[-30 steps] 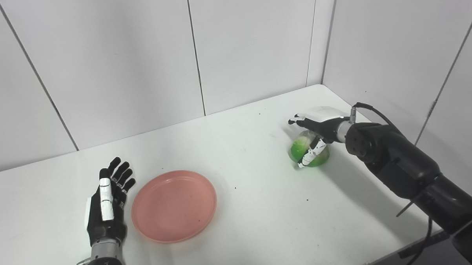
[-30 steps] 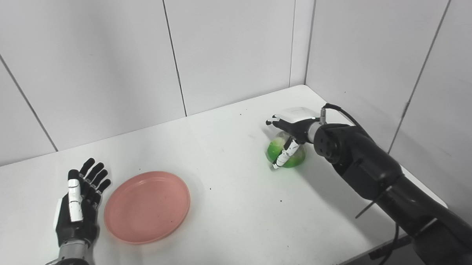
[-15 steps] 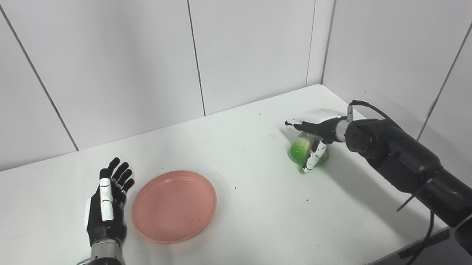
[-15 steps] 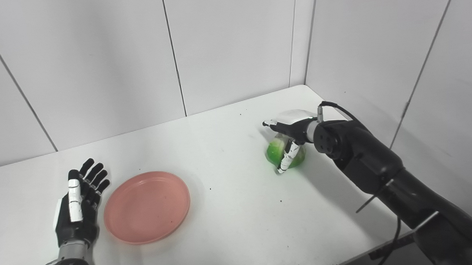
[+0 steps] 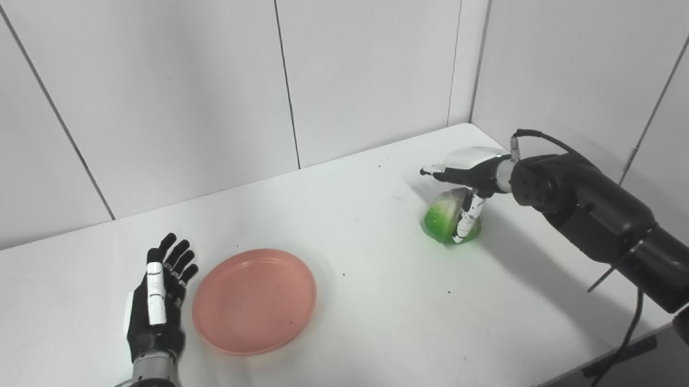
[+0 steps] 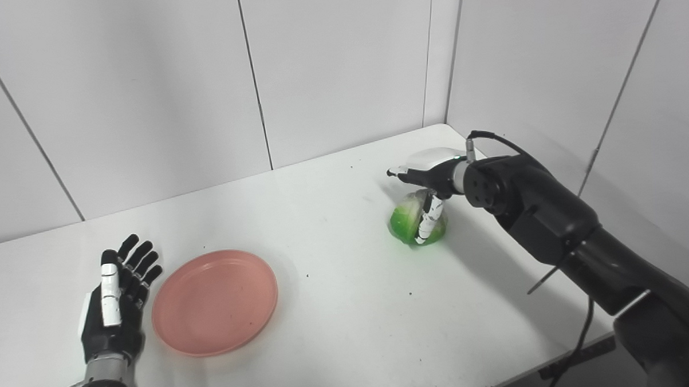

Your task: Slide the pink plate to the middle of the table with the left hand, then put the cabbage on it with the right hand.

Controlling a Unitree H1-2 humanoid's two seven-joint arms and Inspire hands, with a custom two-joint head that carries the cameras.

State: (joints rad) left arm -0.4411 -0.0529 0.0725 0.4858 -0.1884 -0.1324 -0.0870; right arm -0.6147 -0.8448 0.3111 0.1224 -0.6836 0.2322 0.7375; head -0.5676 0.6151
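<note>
The pink plate (image 5: 253,300) lies flat on the white table (image 5: 377,318), left of centre. My left hand (image 5: 153,306) rests open just left of the plate's rim, fingers spread and pointing away, not touching it. The green cabbage (image 5: 440,220) sits on the table at the right. My right hand (image 5: 464,172) hovers over its top with the fingers stretched out to the left and the thumb hanging down against the cabbage's front side. The fingers do not close around it.
White wall panels (image 5: 374,72) enclose the table at the back and on the right, close behind the cabbage. The table's front edge (image 5: 557,375) runs near my right forearm. Small dark specks dot the tabletop between plate and cabbage.
My right hand has risen and its arm has swung up and back, uncovering more of the cabbage, which stays in place on the table. Left hand and plate have not moved.
</note>
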